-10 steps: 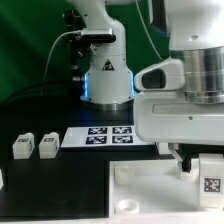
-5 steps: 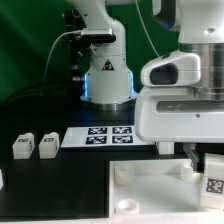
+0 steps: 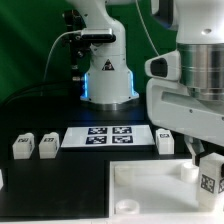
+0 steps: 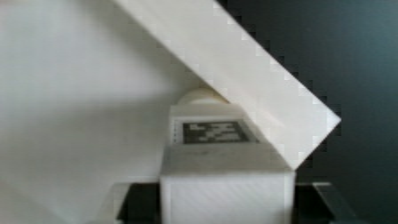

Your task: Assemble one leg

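One leg [image 3: 210, 178] is being turned at the exterior view's lower right, the tool [image 4: 217, 190] clamping it in a corner of the white square tray [image 3: 140, 185]. Insertion appears to be in hand; the next move is calling for a release and a fresh grip to turn the leg further.

A robotics laboratory is shown. A white industrial arm [image 3: 195, 80] is mounted on a black table [image 3: 60, 190], its base [image 3: 107, 75] lit blue and fed by cables [image 3: 62, 45]. A green backdrop [image 3: 30, 40] is hung behind, and printed fiducial tags are fixed to the marker board [image 3: 108, 137].
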Controlling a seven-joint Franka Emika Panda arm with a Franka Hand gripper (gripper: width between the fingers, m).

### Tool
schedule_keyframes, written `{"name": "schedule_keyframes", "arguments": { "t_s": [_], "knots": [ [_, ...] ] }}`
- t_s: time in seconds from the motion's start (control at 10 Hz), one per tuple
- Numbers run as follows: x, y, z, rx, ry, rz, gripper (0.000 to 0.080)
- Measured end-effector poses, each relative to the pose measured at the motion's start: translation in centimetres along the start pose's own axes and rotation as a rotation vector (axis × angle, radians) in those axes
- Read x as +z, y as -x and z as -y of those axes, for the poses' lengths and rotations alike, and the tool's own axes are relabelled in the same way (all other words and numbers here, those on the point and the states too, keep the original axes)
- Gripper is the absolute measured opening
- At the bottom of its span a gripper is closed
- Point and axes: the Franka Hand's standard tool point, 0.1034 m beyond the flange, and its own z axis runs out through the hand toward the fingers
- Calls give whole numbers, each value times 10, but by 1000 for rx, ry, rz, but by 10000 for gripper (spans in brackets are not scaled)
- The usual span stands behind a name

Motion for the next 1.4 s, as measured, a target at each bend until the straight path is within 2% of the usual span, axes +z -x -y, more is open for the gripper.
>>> {"name": "schedule_keyframes", "arguments": {
  "t_s": [0.2,0.4,0.5,0.6,0.7,0.8,0.9,1.0,1.4],
  "knots": [
    [0,-3,0,409,-19,39,294],
    [1,-3,0,521,-32,52,294],
    [2,-3,0,502,-31,52,371],
    [2,-3,-1,481,-31,51,506],
    [2,-2,0,458,-34,49,506],
    [1,-1,5,313,-58,29,619],
    [-1,1,8,44,-96,-10,640],
    [0,5,6,-113,-113,-35,640],
    [2,1,3,-532,-93,-61,649]
  ]
}}
